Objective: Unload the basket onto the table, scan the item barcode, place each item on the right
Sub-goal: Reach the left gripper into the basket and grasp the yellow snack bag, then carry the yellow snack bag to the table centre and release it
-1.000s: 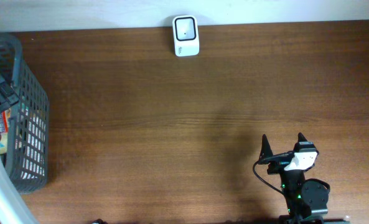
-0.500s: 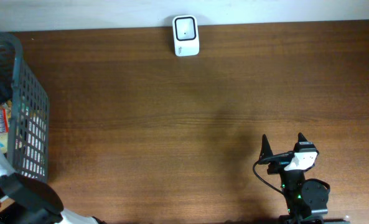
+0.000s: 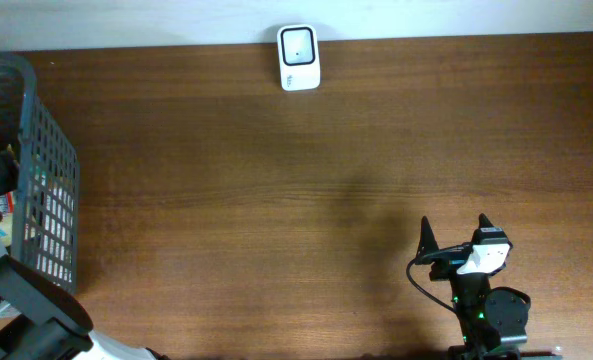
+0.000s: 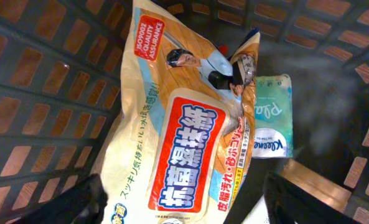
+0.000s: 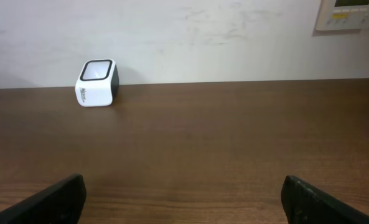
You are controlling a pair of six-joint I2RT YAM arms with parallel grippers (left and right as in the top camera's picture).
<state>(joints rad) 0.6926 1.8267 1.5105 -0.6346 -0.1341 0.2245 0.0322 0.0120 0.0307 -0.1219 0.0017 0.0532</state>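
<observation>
Although the overhead camera shows the grey basket [image 3: 48,190] at the left edge of the table [image 3: 276,200], the frame cuts the basket off, and its contents are mostly hidden by the mesh and the left arm [image 3: 26,300]. The left wrist view looks down inside it. The item, a yellow wipes packet [image 4: 184,130], lies in the basket with its lower end running out of frame. It partly covers a blue tissue pack [image 4: 272,118]. A small dark shape [image 4: 220,78] near the packet's top is too unclear to name.

The left gripper [image 4: 184,205] has its fingers [image 4: 78,199] spread wide at the bottom corners, blurred, with the packet between them. Whether either one touches it I cannot tell.

The right gripper [image 5: 184,199] hangs low over the table with its fingers wide apart and nothing between them. It faces the white scanner [image 5: 97,83], which stands against the far wall, well apart from the basket.
</observation>
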